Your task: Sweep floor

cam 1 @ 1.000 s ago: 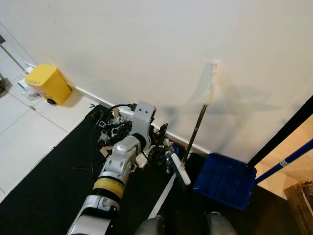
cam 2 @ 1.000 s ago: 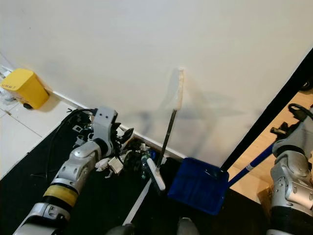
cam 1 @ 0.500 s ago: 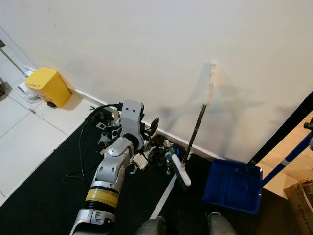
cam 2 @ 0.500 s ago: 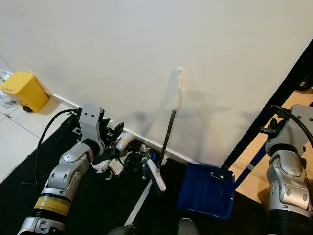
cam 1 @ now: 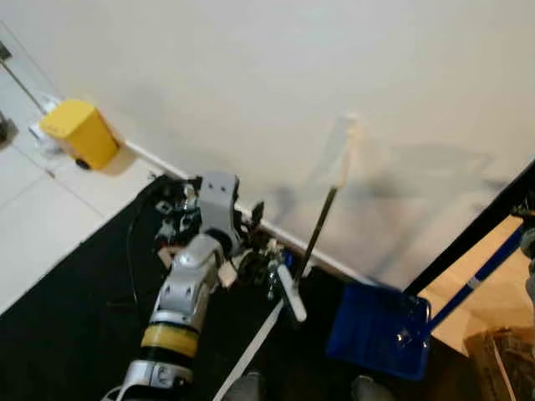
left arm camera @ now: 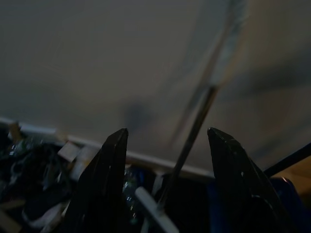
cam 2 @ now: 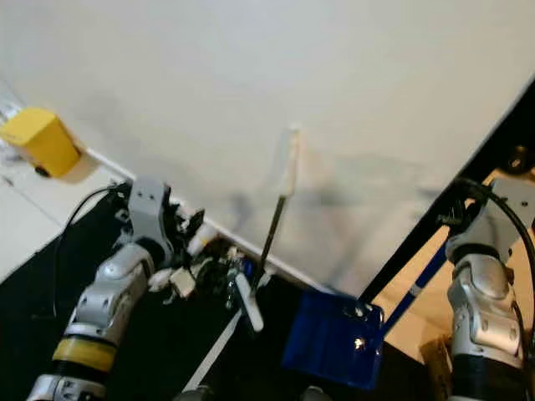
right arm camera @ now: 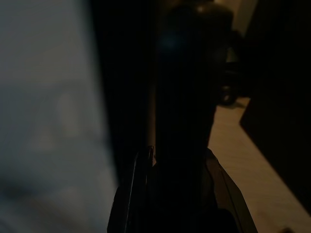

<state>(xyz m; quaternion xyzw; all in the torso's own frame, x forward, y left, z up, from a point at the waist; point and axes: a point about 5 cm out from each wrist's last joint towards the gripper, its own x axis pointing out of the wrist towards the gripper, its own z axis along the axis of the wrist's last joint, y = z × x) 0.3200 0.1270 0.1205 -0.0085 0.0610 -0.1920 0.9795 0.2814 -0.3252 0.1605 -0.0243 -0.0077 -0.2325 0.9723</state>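
The blue dustpan (cam 1: 378,336) lies on the black mat (cam 1: 75,317) at about 4 o'clock in the head views, its mouth toward the broom; a few small pale specks show on its tray, too blurred to name. Its long blue handle (cam 2: 415,288) rises toward 2 o'clock, up to the right gripper (right arm camera: 165,160). In the right wrist view that gripper's fingers sit close on either side of a dark shaft, apparently the handle, pinching it; the view is very dark. The right arm (cam 2: 481,292) stands bent at the 3 o'clock edge.

A yellow bin (cam 1: 79,134) stands on the white tiles against the wall at 10 o'clock; its inside cannot be seen.

The broom (cam 1: 322,225) leans on the white wall (cam 1: 267,75) near centre, its pale grip up at 12 o'clock and its white head (cam 1: 291,292) down on the mat. Just beside the head, toward 9 o'clock, a pile of litter (cam 1: 251,259) lies along the skirting.

The left arm (cam 1: 188,292) reaches forward from 7 o'clock over the mat. The left gripper (left arm camera: 167,160) hovers above the litter, fingers (left arm camera: 104,179) spread apart, with the broom's shaft seen between them but beyond, untouched.
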